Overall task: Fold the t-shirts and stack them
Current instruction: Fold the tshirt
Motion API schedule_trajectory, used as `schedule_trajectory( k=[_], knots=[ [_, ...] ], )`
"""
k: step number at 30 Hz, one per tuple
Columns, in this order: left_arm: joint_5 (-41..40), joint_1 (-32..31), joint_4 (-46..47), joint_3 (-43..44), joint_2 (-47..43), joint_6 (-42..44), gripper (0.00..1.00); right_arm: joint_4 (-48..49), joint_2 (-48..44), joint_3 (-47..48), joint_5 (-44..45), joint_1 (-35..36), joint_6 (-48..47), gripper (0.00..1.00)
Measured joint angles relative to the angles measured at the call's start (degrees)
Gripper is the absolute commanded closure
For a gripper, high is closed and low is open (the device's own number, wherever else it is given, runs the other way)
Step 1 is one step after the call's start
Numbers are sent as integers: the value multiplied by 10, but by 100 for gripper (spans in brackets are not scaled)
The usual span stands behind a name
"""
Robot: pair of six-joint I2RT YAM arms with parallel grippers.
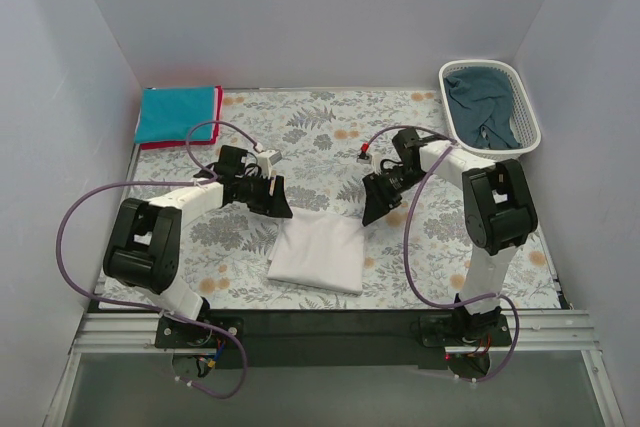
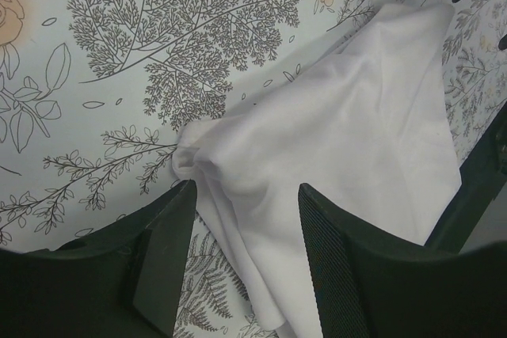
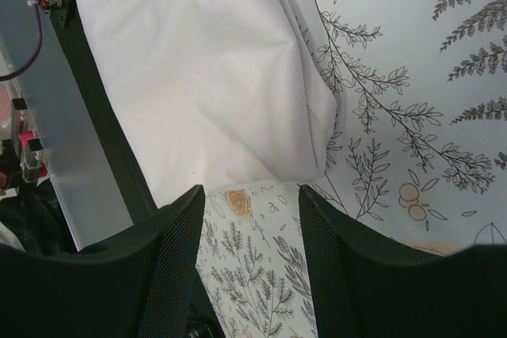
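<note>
1. Upper left of the top view: the teal t-shirt [image 1: 178, 114] lies folded on the red t-shirt [image 1: 217, 107], which shows only as a thin edge. I treat this pile as the stack.
2. Left gripper [image 2: 247, 191]: fingers apart, straddling the bunched upper-left corner of the white t-shirt [image 1: 318, 254]. Nothing is clamped.
3. Lower centre: the white t-shirt lies on the floral tablecloth [image 1: 320, 127] as a rough folded rectangle between the two grippers. In the left wrist view its corner is puckered, not flat.
4. Right gripper [image 3: 251, 195]: fingers apart over bare tablecloth, just beside the shirt's upper-right corner. It holds nothing.
5. Upper right: the dark blue-teal t-shirt [image 1: 485, 107] sits crumpled in the white slatted basket [image 1: 527, 112], not yet folded.
6. Step in hand, as I judge it: finishing the white fold before transfer. To do it well, I would:
   - flatten the puckered corner first;
   - pinch every layer at both corners, not just the top one;
   - lift both arms evenly so the fold holds;
   - square its edges to the teal shirt.
</note>
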Motion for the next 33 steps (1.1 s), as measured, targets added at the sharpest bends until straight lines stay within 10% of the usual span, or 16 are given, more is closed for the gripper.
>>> schedule_trajectory(
  k=[15, 24, 33],
  knots=[
    [1, 0, 19, 0, 27, -13, 66, 2, 26, 0, 9, 21, 1, 53],
    [0, 0, 24, 0, 27, -20, 97, 4, 28, 0, 33, 23, 5, 99],
    [-21, 3, 26, 0, 23, -20, 100, 7, -17, 0, 72, 23, 16, 99]
  ],
)
